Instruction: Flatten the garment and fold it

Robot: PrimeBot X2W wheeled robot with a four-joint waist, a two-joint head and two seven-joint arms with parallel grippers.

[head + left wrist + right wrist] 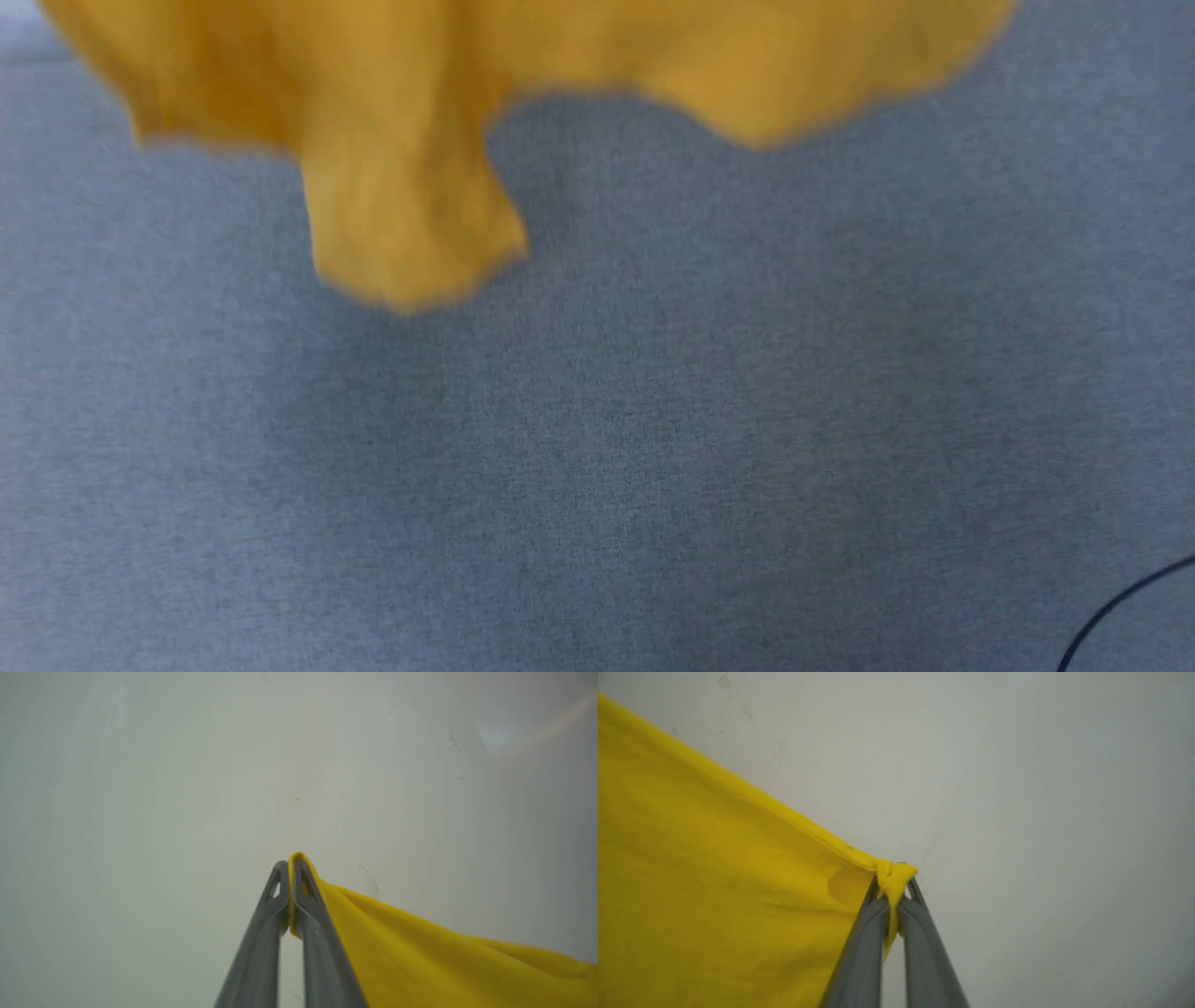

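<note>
Presently the shirt [401, 187] hangs in the air above a grey cloth-covered surface [653, 420]. Its lower edge is blurred in the head view, and one flap droops lower than the rest.

The left gripper [290, 867] is pinched tight on a yellow edge, with a thin fold squeezed between its fingers. From there the fabric runs off to that view's lower right. The right gripper [896, 884] is likewise clamped on a small bunched corner, and the cloth stretches away to that view's left along a taut top line.

Assessment: two holds at opposite ends, both raised, let the shirt's own weight pull it open for laying flat. Flattening is not finished and folding has not begun.

Risk: the right hold bites only a small knot of cloth and may slip.

A thin dark cable [1125, 602] lies well apart from the shirt.
</note>
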